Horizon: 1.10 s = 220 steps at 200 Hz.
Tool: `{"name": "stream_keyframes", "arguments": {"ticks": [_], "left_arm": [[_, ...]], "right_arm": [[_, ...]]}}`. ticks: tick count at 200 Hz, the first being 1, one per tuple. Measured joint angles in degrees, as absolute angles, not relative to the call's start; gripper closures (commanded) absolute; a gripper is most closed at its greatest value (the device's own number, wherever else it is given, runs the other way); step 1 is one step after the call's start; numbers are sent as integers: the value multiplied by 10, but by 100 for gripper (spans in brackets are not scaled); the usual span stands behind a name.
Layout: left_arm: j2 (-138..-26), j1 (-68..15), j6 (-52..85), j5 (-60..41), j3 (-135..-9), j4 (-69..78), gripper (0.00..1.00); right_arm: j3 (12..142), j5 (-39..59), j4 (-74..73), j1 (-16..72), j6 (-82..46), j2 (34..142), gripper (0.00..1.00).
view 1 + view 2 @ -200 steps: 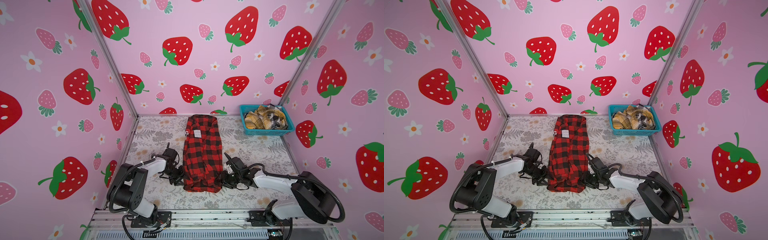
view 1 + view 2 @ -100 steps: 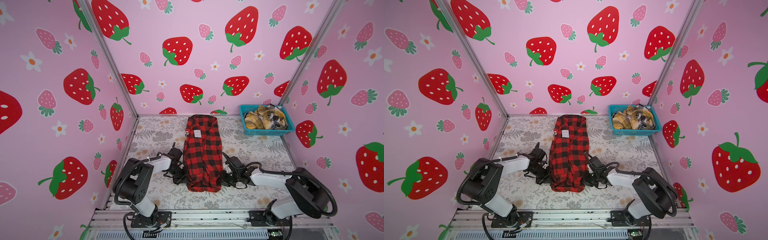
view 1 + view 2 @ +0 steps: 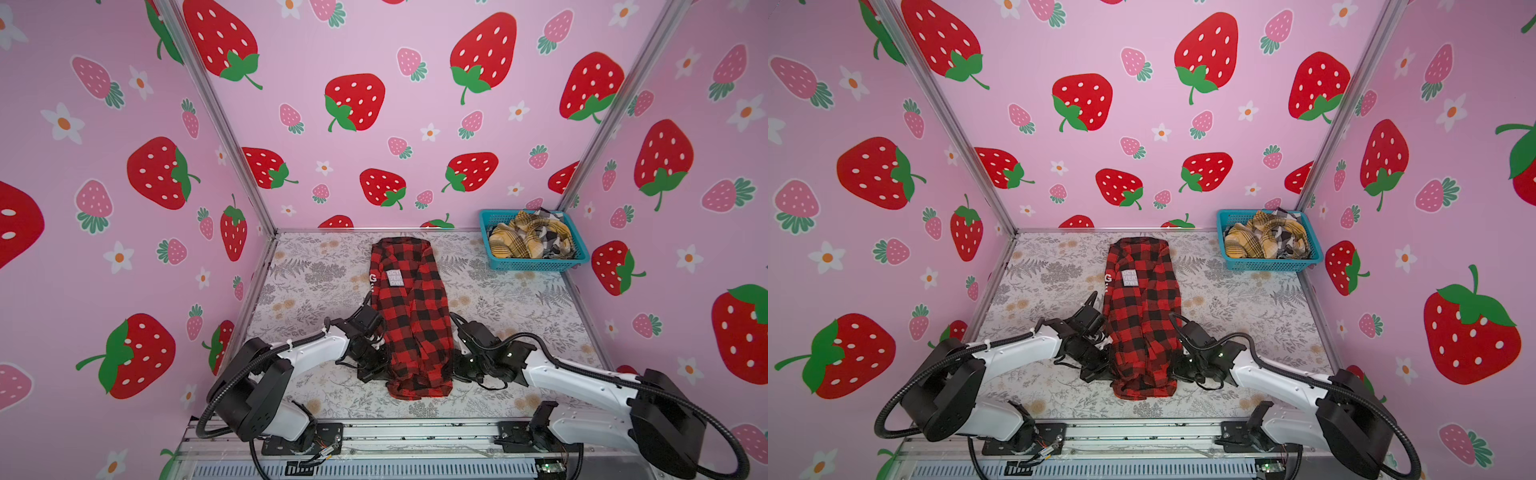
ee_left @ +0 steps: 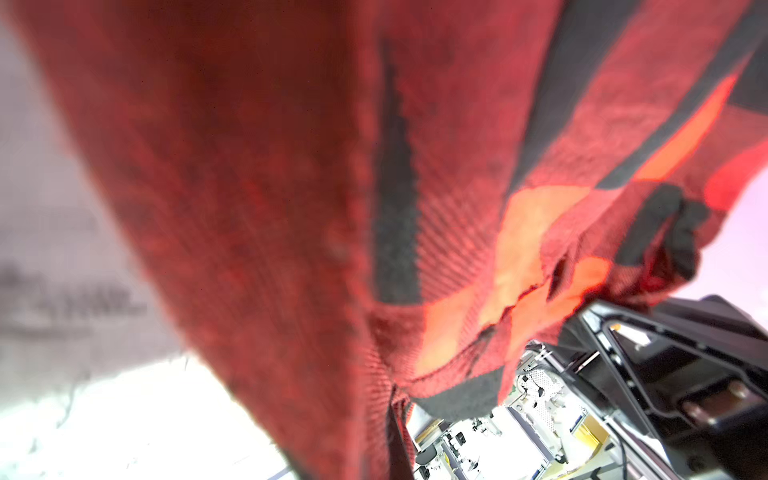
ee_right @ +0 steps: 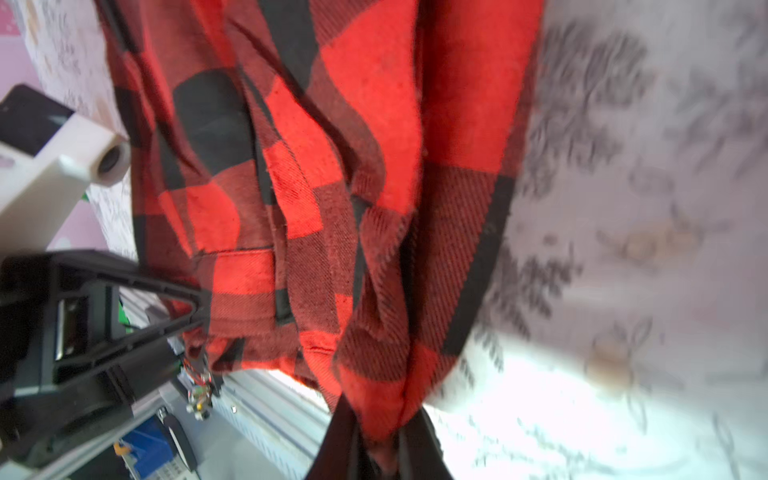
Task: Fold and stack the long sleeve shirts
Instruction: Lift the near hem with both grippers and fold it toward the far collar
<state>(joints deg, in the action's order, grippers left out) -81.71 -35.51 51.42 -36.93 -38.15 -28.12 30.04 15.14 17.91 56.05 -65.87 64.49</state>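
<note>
Red shirt [image 3: 409, 316] in left gripper [image 3: 382, 372], right gripper [image 5: 378, 451]

shirt [image 3: 409, 316]: matt woven cloth | basket [image 3: 536, 264]: plastic mesh | arm shell [image 3: 307, 353]: smooth white plastic | rail [image 3: 415, 432]: metal

Left gripper [image 3: 381, 371] jaws, open before, now pinch red-and-black shirt [image 3: 409, 307] edge, right gripper [image 3: 456, 368] likewise

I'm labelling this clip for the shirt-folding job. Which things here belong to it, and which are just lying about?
In the job:
- red-and-black plaid shirt, pinched by left gripper and right gripper
- mustard-yellow plaid shirt
- black-and-white plaid shirt

Lying about:
- teal mesh basket, holding the last two shirts
- floral table cover
</note>
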Motion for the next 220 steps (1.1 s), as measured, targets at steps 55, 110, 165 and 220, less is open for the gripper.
{"name": "stream_keyframes", "arguments": {"ticks": [55, 110, 165, 220], "left_arm": [[-724, -362, 574, -369, -343, -273, 100], [-775, -288, 624, -366, -466, -234, 100], [-1082, -151, 585, -367, -852, -234, 45], [-1148, -90, 539, -310, -948, -322, 49]], "right_arm": [[291, 131, 248, 573, -691, 564, 100], [504, 157, 270, 432, -582, 731, 100], [923, 233, 284, 278, -431, 1093, 29], [986, 225, 343, 241, -345, 1154, 28]]}}
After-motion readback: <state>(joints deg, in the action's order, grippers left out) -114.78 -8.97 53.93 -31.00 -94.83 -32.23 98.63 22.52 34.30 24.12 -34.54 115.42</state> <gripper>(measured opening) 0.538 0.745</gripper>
